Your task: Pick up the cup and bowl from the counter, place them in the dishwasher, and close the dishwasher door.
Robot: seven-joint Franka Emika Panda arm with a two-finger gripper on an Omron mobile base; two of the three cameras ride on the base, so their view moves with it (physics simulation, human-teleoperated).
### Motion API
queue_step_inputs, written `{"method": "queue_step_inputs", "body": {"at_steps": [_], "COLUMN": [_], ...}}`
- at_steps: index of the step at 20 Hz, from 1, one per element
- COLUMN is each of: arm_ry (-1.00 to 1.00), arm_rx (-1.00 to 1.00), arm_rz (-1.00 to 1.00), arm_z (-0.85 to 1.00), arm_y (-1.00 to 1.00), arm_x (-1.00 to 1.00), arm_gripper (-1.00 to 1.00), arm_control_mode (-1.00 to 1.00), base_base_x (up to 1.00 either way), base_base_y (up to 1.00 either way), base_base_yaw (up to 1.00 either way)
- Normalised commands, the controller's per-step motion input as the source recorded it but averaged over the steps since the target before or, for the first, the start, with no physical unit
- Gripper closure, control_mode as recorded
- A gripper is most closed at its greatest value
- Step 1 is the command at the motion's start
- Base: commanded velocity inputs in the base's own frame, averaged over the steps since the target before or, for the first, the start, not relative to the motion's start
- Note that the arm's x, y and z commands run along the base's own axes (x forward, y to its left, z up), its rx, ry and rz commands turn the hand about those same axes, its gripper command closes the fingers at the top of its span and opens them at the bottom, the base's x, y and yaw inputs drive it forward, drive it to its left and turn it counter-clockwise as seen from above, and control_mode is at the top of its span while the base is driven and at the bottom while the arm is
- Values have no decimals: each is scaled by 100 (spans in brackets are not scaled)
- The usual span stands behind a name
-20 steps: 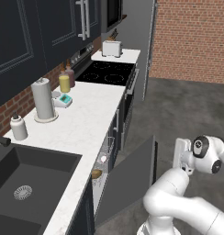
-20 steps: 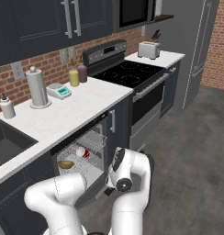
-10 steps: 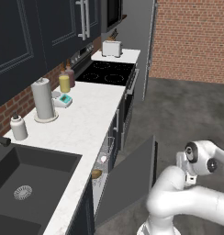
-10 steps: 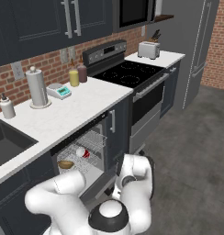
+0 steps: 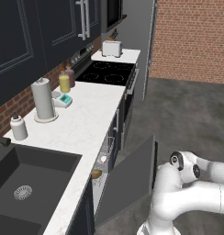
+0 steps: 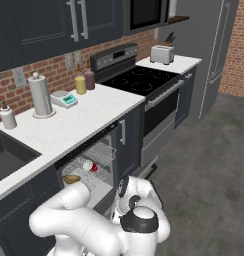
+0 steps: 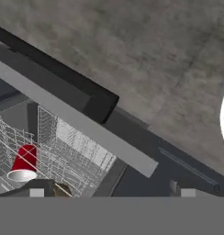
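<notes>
The dishwasher (image 6: pixel 96 160) stands open under the counter (image 5: pixel 93 117), its white wire rack pulled out. The red cup (image 6: pixel 90 166) lies in the rack, seen from the hand as the cup (image 7: pixel 24 161). The tan bowl (image 6: pixel 71 179) sits beside it, near the rack's front, and shows as the bowl (image 5: pixel 96 174) under the counter edge. The dishwasher door (image 5: pixel 127 181) leans half raised. My gripper (image 7: pixel 109 193) is open and empty, low beside the door's top edge (image 7: pixel 77 119), looking over it into the rack.
A paper-towel roll (image 5: pixel 43 99), a yellow bottle (image 5: pixel 64 83) and a soap bottle (image 5: pixel 18 127) stand on the counter. The black sink (image 5: pixel 22 183) lies left, the stove (image 5: pixel 107 72) beyond. Open grey floor (image 5: pixel 187 114) spreads to the right.
My arm has folded lower and nearer the door. The door, cup and bowl have not moved, and the gripper stays open.
</notes>
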Motion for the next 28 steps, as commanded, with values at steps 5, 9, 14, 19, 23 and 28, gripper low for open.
{"method": "queue_step_inputs", "body": {"at_steps": [5,9,14,19,23,28], "arm_ry": [0,5,4,6,15,17], "arm_rx": [30,24,19,14,10,3], "arm_rz": [49,43,26,13,9,9], "arm_z": [-2,-44,-21,1,0,0], "arm_y": [0,-16,-94,-100,-100,-100], "arm_x": [28,28,2,0,3,10], "arm_gripper": [-100,-100,-100,-100,-100,-100], "arm_control_mode": [-100,-100,-100,-100,-100,-100], "base_base_x": [0,0,0,0,0,0], "base_base_y": [0,0,0,0,0,0], "base_base_yaw": [0,0,0,0,0,0]}}
